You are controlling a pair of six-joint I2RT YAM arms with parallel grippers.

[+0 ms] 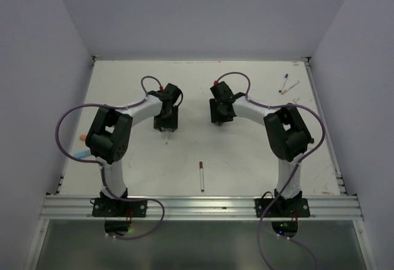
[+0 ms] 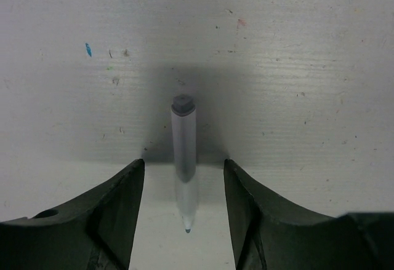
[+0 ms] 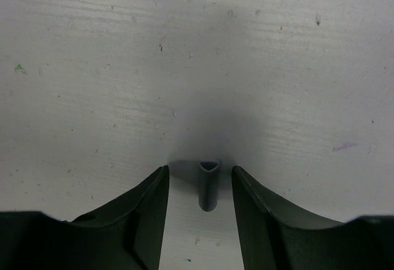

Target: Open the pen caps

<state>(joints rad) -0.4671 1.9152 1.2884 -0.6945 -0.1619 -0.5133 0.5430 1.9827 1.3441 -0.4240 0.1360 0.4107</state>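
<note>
Top external view made the small stuff hard to read: markers (image 1: 82, 138) at 9 o'clock sat half hidden behind the left arm, and two pens (image 1: 287, 85) at 2 o'clock were tiny. Wrist cams helped. The left gripper (image 2: 183, 162) was open, with a white pen barrel (image 2: 183, 147) between the fingers, touching neither. The right gripper (image 3: 200, 170) was open too, with the grey cap (image 3: 207, 190) loose in the gap. A dark red cap (image 1: 201, 165) stayed on its pen (image 1: 202, 179) at 6 o'clock on the tabletop (image 1: 246, 153).

On a scuffed white table (image 1: 246, 159), a white pen (image 1: 201, 181) with a dark red cap (image 1: 201, 166) is laid near the front edge; two more pens (image 1: 284, 83) are laid at the far right corner.
</note>
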